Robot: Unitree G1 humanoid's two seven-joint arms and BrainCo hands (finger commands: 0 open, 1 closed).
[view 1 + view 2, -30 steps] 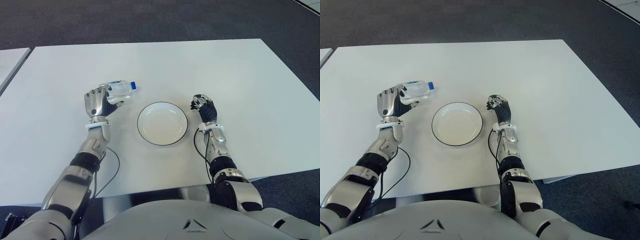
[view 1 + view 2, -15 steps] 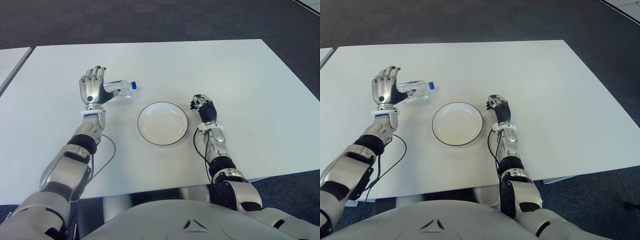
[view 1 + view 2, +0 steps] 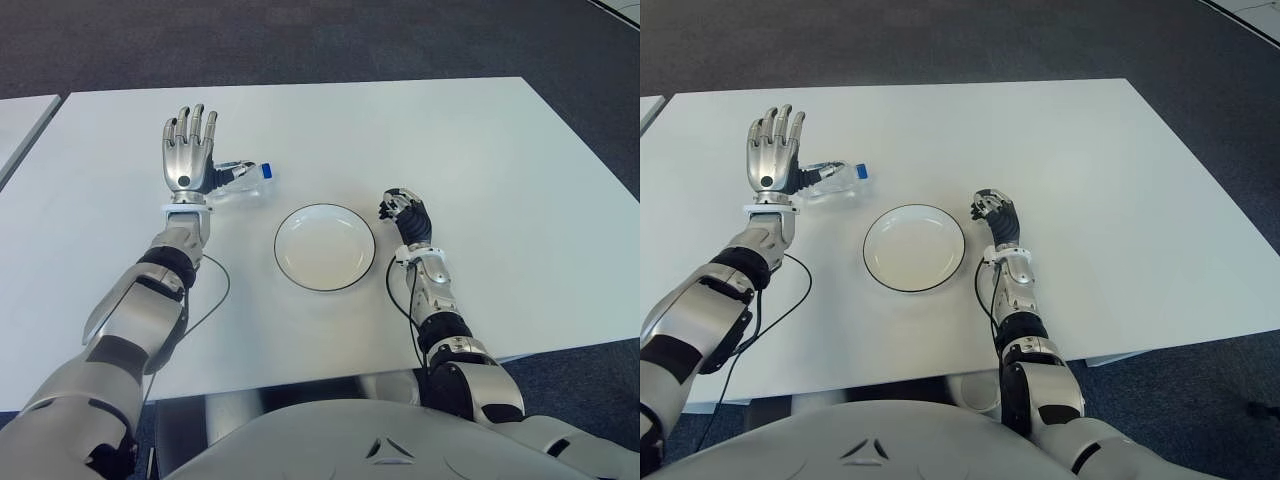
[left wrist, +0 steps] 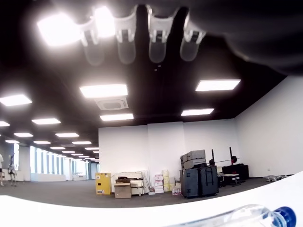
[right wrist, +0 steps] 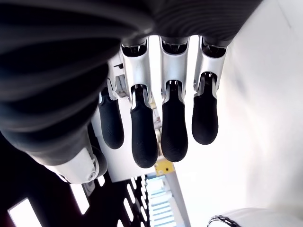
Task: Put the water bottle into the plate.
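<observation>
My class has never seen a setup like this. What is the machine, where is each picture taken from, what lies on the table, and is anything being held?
This is a humanoid robot with two arms and fingered hands. Two pictures come from cameras in its head, looking down at a white table; two come from cameras on its wrists, close to each hand. On the table lie a water bottle on its side and an empty white plate. The left hand is raised beside the bottle, fingers spread, holding nothing. The right hand shows just right of the plate, fingers curled, also empty.
</observation>
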